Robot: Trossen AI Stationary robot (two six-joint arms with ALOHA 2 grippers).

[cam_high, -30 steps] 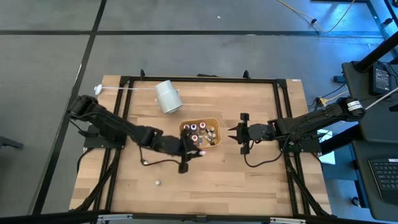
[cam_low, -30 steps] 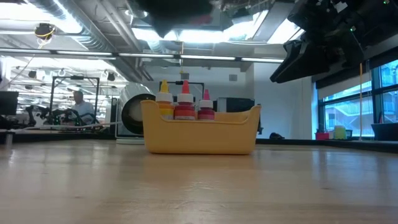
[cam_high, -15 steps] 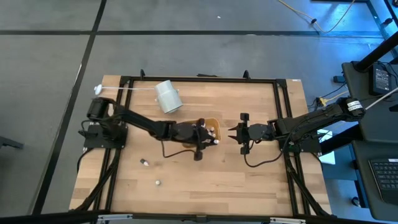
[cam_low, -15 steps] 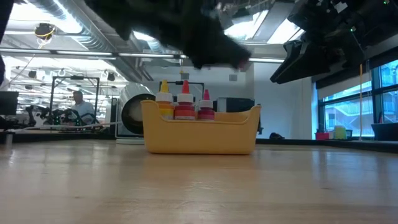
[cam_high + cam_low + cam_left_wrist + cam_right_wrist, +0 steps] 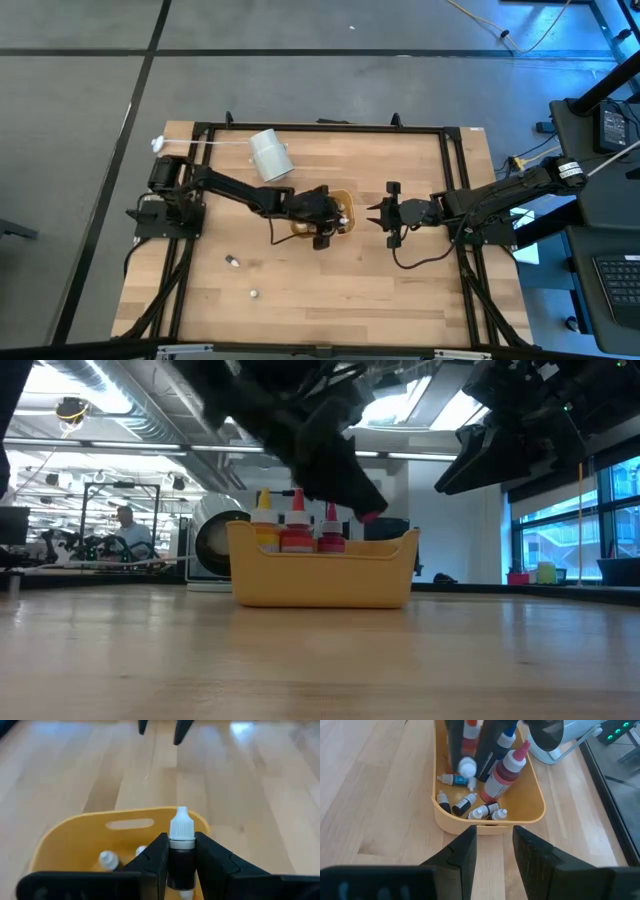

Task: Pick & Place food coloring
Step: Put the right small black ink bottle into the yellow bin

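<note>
My left gripper (image 5: 181,870) hangs over the orange tray (image 5: 346,214), shut on a tiny dark food coloring bottle (image 5: 180,860) with a white cap. Several more tiny bottles (image 5: 470,807) lie on the tray's floor, beside taller red and yellow squeeze bottles (image 5: 297,525) that stand upright. Two tiny things (image 5: 232,261) (image 5: 254,294) lie on the table toward the near left. My right gripper (image 5: 492,845) waits open just right of the tray (image 5: 520,815), off the table, pointing at it. My left gripper pinches the dark body of the bottle (image 5: 180,870) between its two fingers (image 5: 155,862), which lie along the bottle. The white cap (image 5: 181,826) sticks out past the fingertips. The fingers slant down from the table's left. The bottle is lifted clear above the tray.
A large white cylinder (image 5: 270,155) lies on its side at the far left of the tray. A black frame (image 5: 320,127) runs around the table's edges. Bare wood stretches along the near side (image 5: 340,290). People and equipment show in the room beyond.
My left gripper has swung from the table just near and left of the tray toward the far right, and now hangs over the tray, lower in the low view, carrying the bottle. One tiny thing near the left has come out from under the arm.
</note>
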